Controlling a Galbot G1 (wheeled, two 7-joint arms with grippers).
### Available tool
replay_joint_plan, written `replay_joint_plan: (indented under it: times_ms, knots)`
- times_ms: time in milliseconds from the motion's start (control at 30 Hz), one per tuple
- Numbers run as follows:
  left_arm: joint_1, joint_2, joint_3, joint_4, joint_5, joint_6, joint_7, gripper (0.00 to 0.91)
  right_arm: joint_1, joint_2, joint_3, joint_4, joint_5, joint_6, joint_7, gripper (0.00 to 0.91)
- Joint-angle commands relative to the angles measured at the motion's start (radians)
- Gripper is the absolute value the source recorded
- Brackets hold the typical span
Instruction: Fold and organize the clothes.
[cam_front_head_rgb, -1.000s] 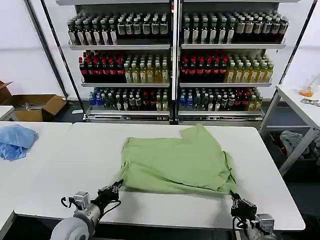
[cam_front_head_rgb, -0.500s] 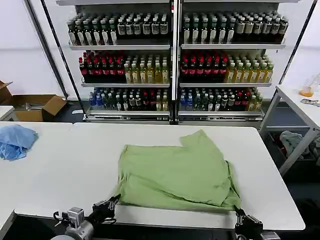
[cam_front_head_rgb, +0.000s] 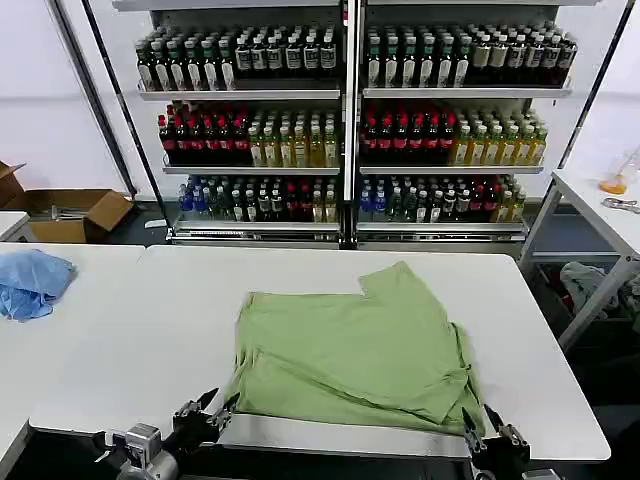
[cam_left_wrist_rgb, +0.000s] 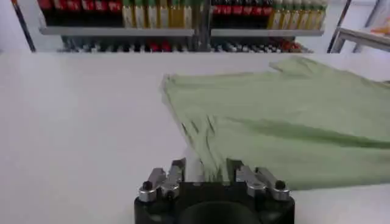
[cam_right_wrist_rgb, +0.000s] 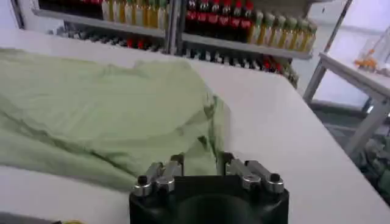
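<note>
green t-shirt (cam_front_head_rgb: 352, 350) lay partly folded on the white table (cam_front_head_rgb: 130, 340), near its front edge. left gripper (cam_front_head_rgb: 205, 413) stood parted and empty off the shirt's near-left corner; right gripper (cam_front_head_rgb: 492, 433) likewise, off its near-right corner.

My head camera sits high and looks forward and down over the white table (cam_front_head_rgb: 120, 330), the bottle shelves (cam_front_head_rgb: 345, 120) at twelve o'clock. My left wrist camera rides low and close behind the left gripper (cam_left_wrist_rgb: 206, 175), facing across the tabletop towards the shelves. My right wrist camera sits likewise behind the right gripper (cam_right_wrist_rgb: 200, 165). All three views share the green T-shirt (cam_front_head_rgb: 350, 345) and the shelves; each wrist view takes one near corner of it
</note>
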Motion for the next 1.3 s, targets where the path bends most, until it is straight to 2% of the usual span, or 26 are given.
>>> replay_joint_plan:
  times_ms: [33,167,333,567,833,1300]
  knots:
    - [-0.157,-0.003,0.013,0.063,-0.047,-0.035,-0.098,0.907,0.208,-0.039,-0.025,-0.045,0.078,-0.003,0.044,0.907]
    - [-0.286,-0.015,0.053,0.155,-0.062,-0.021,-0.097,0.907,0.37,-0.074,-0.085,-0.138,0.147,-0.041,0.065,0.907]
    - [-0.458,-0.043,0.114,0.266,-0.063,0.008,-0.096,0.907,0.624,-0.106,-0.218,-0.295,0.256,-0.104,0.112,0.907]
    - [-0.651,-0.052,0.23,0.419,-0.068,0.057,-0.097,0.907,0.902,-0.112,-0.367,-0.502,0.342,-0.162,0.143,0.907]
    - [-0.788,-0.08,0.313,0.579,-0.065,0.091,-0.103,0.907,1.098,-0.082,-0.451,-0.702,0.388,-0.184,0.144,0.907]
    - [-0.908,-0.127,0.384,0.744,-0.054,0.094,-0.098,0.907,1.33,0.027,-0.571,-1.045,0.386,-0.184,0.093,0.907]
